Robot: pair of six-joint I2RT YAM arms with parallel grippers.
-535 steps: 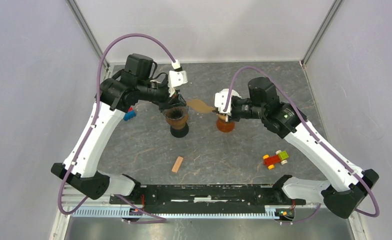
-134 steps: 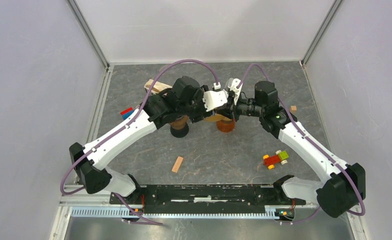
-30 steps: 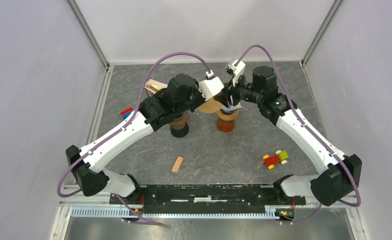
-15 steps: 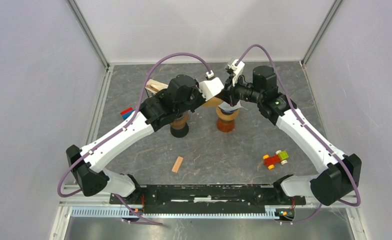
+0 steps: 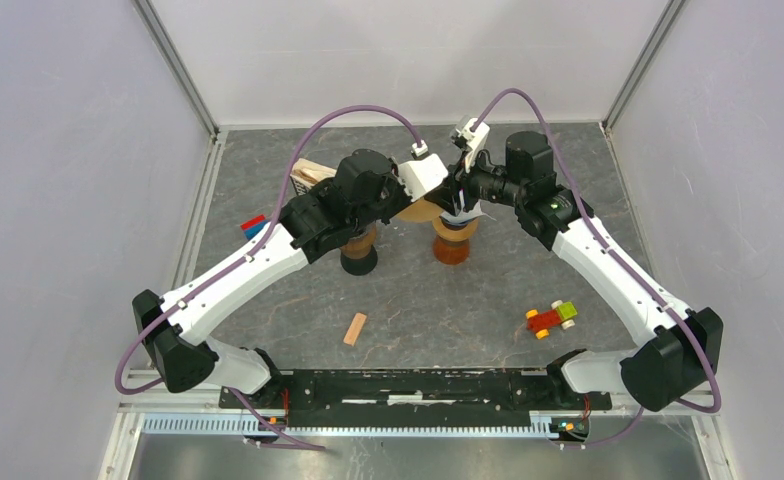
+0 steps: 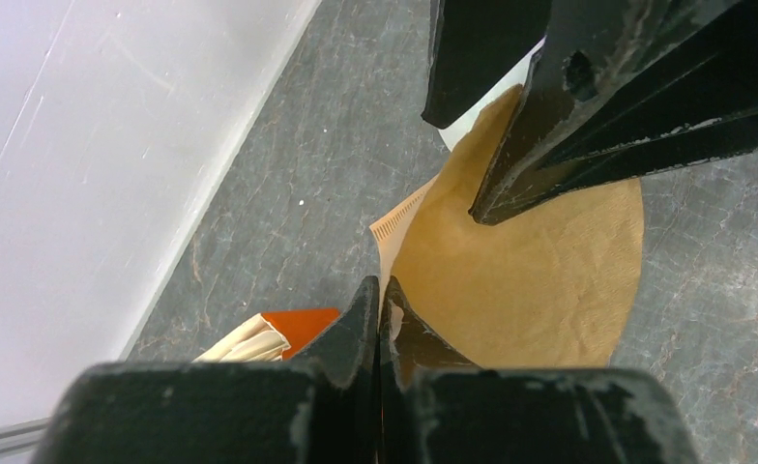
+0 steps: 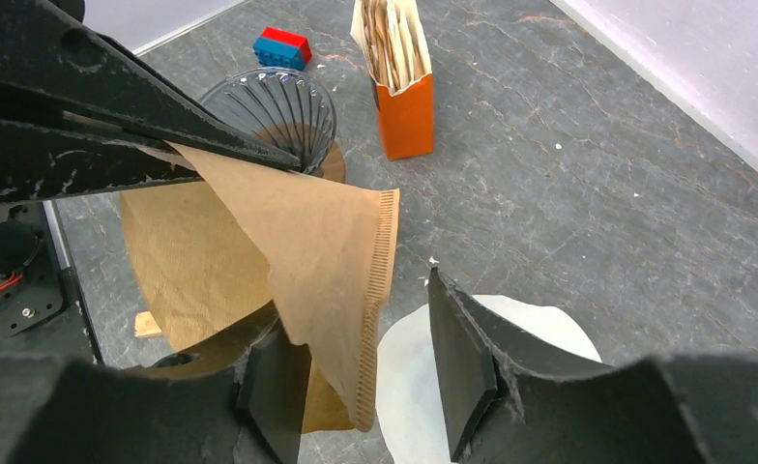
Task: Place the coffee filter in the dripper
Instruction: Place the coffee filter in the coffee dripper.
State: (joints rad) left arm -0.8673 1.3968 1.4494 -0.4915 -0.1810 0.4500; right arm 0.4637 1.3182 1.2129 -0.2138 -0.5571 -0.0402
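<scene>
A brown coffee filter [image 7: 298, 232] hangs in the air between my two grippers. My left gripper [image 6: 380, 290] is shut on its edge near the seam; the filter [image 6: 539, 261] fans out beyond the tips. My right gripper [image 7: 365, 377] is open, its fingers [image 7: 457, 358] standing either side of the filter's crimped corner without pinching it. The clear ribbed dripper [image 7: 274, 111] stands below and behind the filter. From above, the dripper [image 5: 358, 250] is partly hidden under my left arm, and the filter [image 5: 420, 211] shows between the left gripper [image 5: 423, 195] and the right gripper [image 5: 455, 203].
An orange box of filters [image 7: 404, 106] stands by the dripper, a blue and red brick [image 7: 283, 46] beyond it. A white filter [image 7: 510, 333] lies on a brown stand [image 5: 453, 248] under my right gripper. A toy car [image 5: 551, 318] and a wooden block [image 5: 354, 328] lie nearer the arms.
Long ago the filter was between the tips of both grippers; now the left gripper grips it. Over the last second both arms have hardly moved, and the filter's visible shape shifted slightly.
</scene>
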